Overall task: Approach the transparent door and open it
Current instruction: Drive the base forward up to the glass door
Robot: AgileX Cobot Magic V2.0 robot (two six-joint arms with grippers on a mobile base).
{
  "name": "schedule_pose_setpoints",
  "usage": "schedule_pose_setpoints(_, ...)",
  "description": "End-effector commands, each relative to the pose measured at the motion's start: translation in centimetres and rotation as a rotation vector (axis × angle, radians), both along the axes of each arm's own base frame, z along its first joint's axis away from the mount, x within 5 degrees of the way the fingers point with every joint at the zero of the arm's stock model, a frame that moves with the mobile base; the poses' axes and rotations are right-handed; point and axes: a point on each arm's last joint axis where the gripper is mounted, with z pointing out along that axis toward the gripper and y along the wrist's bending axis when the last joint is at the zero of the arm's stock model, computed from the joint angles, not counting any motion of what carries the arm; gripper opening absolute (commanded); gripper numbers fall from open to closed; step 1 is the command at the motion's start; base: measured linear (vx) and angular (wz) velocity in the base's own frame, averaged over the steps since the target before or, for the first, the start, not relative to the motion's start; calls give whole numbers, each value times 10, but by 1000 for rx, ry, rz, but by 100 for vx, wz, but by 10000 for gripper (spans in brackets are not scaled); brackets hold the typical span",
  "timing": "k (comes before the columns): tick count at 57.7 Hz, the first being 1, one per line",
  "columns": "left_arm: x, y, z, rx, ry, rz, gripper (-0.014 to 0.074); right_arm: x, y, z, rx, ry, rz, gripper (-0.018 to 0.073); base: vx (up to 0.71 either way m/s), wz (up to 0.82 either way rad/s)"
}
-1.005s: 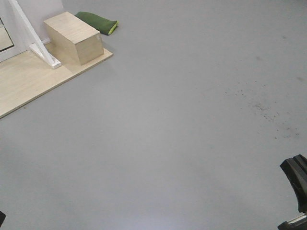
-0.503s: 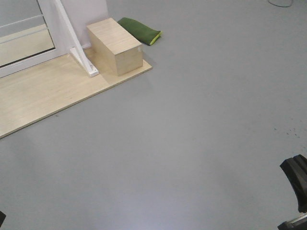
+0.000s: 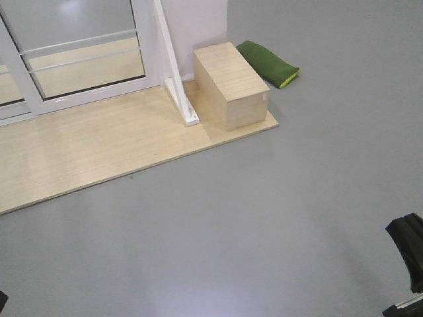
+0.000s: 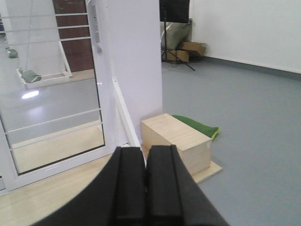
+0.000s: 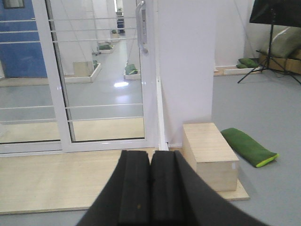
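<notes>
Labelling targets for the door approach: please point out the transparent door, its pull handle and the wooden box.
transparent door (image 5: 101, 80), right wrist view, middle of the glass pane.
pull handle (image 5: 140, 23), right wrist view, curved grey grip.
wooden box (image 5: 207, 141), right wrist view, top face.

The box (image 3: 231, 86) sits on the platform (image 3: 86, 152), right of the transparent door (image 5: 101, 70), cushion (image 3: 269, 63) beyond it.

The left gripper (image 4: 145, 153) points forward, its two black fingers (image 4: 129, 183) pressed flat against each other. The right gripper (image 5: 150, 155) is posed alike, fingers touching along their length with nothing between them.
</notes>
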Motion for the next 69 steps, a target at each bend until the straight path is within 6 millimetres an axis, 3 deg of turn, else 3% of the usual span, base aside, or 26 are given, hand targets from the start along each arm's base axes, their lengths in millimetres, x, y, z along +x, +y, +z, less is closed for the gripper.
schedule_pose_setpoints(1,0,1,3,-18,-70,3,-6,-1,-1,6,28,-86,-5,-4,47,41)
schedule_pose_setpoints(38,0,1,3,-18,-70,3,-6,-1,-1,6,28,-86,-5,-4,46,36)
schedule_pose_setpoints(69,0,1,3,-18,-70,3,-6,-1,-1,6,28,-86,-5,-4,45,12)
